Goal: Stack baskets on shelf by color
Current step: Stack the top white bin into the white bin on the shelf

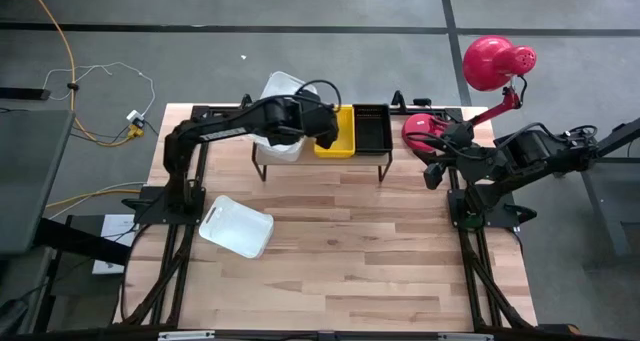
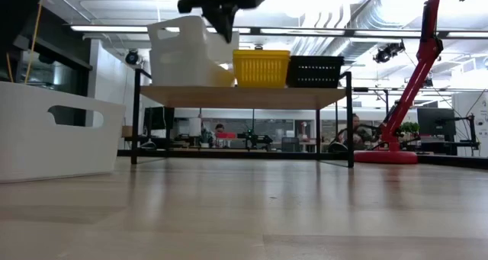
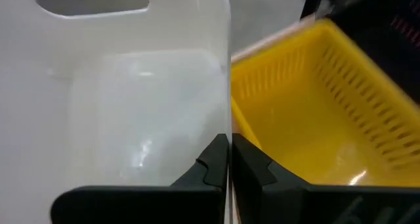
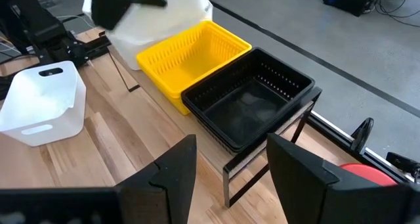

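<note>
A white basket (image 1: 283,131) sits tilted at the left end of the shelf (image 2: 244,96). My left gripper (image 3: 230,152) is shut on it from above. Beside it on the plank stand a yellow basket (image 1: 335,131) and a black basket (image 1: 372,129), each on its base. Another white basket (image 1: 237,226) rests on its base on the table, near the left arm's base. My right gripper (image 4: 230,178) hangs open over the table's right side, away from the shelf, with nothing between its fingers. My left gripper pinches the white basket's side wall (image 3: 228,112), the one next to the yellow basket, at its upper rim. One finger is inside the basket and one outside. The fingers slant down from above. The basket sits tilted, its lower part (image 2: 191,78) down at the shelf's plank.
A red lamp (image 1: 497,61) stands on its round base (image 1: 425,129) just right of the shelf, its arm slanting up. Black frame rails run along the table's left and right edges. Bare wood lies between the shelf and the near edge.
</note>
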Action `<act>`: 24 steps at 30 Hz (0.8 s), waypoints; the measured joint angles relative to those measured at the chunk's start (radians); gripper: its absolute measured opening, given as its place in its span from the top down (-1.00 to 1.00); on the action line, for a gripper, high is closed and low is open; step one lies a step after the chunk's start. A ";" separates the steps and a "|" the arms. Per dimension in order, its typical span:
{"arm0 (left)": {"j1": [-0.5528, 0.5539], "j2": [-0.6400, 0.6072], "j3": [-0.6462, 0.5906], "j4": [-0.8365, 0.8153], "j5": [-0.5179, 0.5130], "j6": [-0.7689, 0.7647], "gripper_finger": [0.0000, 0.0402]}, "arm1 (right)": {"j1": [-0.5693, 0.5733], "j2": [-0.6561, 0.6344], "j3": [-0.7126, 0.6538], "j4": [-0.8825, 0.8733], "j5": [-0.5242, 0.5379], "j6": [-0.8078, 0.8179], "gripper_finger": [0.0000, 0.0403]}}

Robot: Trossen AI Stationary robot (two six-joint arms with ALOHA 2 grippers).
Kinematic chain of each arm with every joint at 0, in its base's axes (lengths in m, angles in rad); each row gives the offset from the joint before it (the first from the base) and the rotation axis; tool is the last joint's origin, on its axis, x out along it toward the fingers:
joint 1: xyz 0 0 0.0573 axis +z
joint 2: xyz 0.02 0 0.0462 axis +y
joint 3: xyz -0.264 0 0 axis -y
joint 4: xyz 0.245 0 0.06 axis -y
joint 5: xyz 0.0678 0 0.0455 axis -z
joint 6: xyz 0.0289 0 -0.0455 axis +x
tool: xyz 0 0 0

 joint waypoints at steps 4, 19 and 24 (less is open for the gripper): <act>0.006 0.041 0.000 -0.018 0.020 0.000 1.00 | 0.000 0.000 0.000 -0.001 0.000 0.000 0.15; 0.015 0.029 -0.001 -0.015 -0.016 0.028 0.84 | 0.000 0.000 0.000 -0.009 -0.001 0.000 0.15; 0.015 -0.004 -0.001 -0.002 -0.012 0.028 0.62 | 0.000 0.000 0.000 -0.011 0.002 0.000 0.15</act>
